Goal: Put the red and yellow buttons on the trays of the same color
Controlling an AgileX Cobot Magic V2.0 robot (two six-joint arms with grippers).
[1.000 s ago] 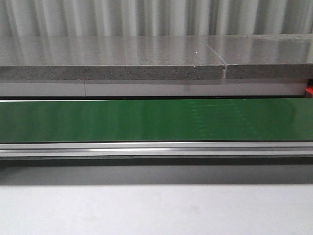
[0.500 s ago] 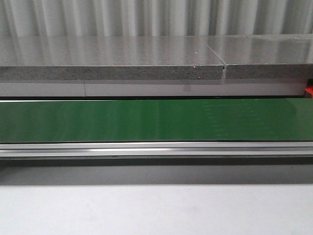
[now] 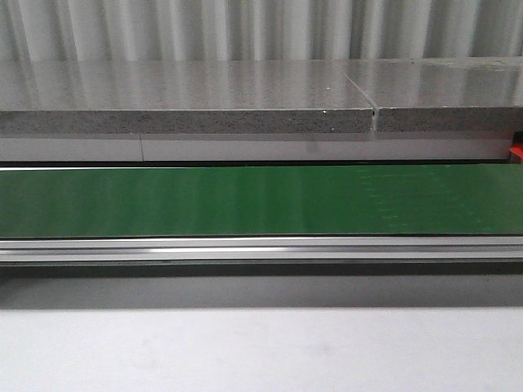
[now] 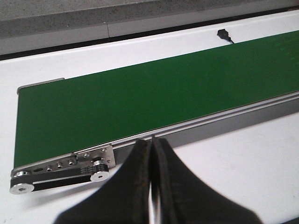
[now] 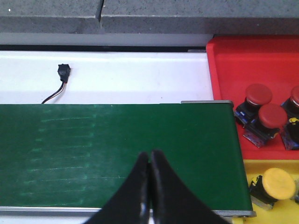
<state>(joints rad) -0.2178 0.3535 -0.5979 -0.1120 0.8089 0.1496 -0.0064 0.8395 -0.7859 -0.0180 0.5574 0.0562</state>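
Note:
In the right wrist view a red tray [image 5: 224, 65] holds red buttons, one [image 5: 258, 94] beside another [image 5: 271, 116], with a third [image 5: 295, 95] cut off at the frame edge. A yellow tray [image 5: 252, 168] beside it holds a yellow button [image 5: 278, 183]. My right gripper [image 5: 150, 154] is shut and empty over the green conveyor belt [image 5: 117, 149]. My left gripper [image 4: 152, 141] is shut and empty at the near rail of the belt [image 4: 140, 98], near its end roller. No button lies on the belt. Neither gripper shows in the front view.
The green belt [image 3: 261, 200] runs across the front view, with an aluminium rail [image 3: 261, 247] in front and a grey stone ledge [image 3: 188, 118] behind. A black plug with a wire [image 5: 63, 72] lies on the white table behind the belt. A red tray corner [image 3: 516, 152] peeks in at right.
Faint pale marks on the belt's right half have drifted to the right. Nothing else has moved.

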